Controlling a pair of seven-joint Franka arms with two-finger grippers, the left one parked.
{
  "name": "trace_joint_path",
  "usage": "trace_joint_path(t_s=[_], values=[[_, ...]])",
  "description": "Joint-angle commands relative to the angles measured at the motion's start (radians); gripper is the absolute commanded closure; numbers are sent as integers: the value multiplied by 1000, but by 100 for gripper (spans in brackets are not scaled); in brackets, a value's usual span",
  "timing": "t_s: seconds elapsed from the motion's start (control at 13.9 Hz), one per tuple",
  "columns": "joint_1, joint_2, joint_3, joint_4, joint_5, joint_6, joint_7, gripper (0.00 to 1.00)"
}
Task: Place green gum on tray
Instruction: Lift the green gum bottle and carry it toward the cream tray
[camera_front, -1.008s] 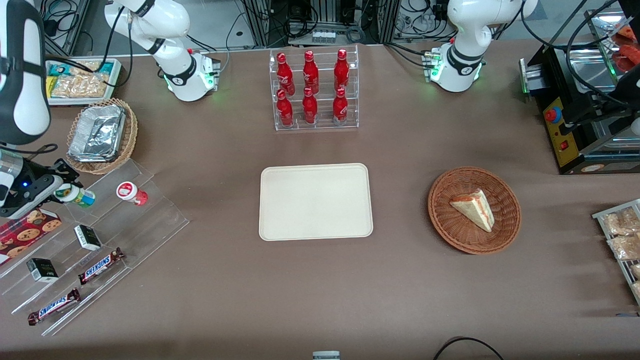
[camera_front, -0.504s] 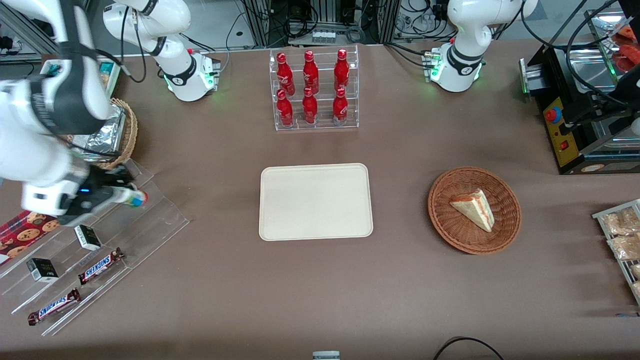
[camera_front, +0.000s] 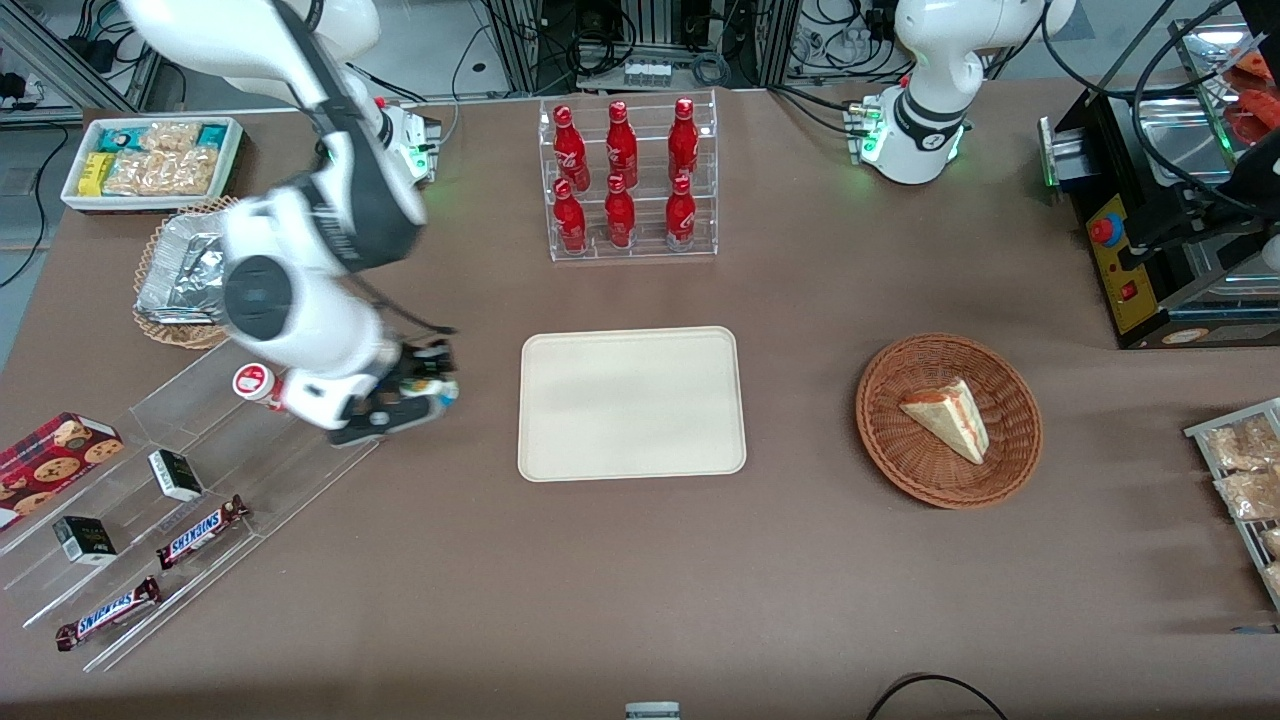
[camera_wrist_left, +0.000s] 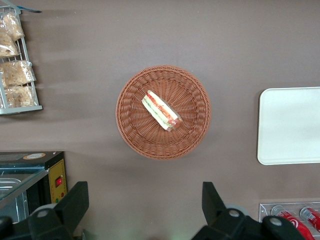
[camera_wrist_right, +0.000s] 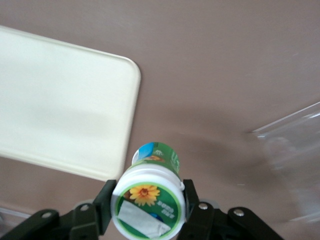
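Moved off acrylic stand (camera_front: 215, 455): gripper (camera_front: 425, 388) clamping green gum (camera_wrist_right: 150, 200), just short of tray (camera_front: 630, 403) edge.

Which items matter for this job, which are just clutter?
Job:
- green gum, held in the gripper above the table beside the tray
- tray, nothing on it

Clutter:
- red-lidded bottle on the clear stand
- cola bottles
- sandwich in the wicker basket

Even, bright overhead light; soft shadows on the worktop (camera_front: 640, 560). The moving hand (camera_front: 425, 388) smears with motion blur; the green gum (camera_wrist_right: 150, 200) blurs with it in the front view.
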Motion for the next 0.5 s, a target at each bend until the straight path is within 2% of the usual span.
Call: trace_joint_path(t_s=[0.0,0.14,0.43], values=[[81,106,-13,70,74,73,147,100],[153,161,-15,83,78,153,247,100],[217,301,-16,219,74,178,399,100]])
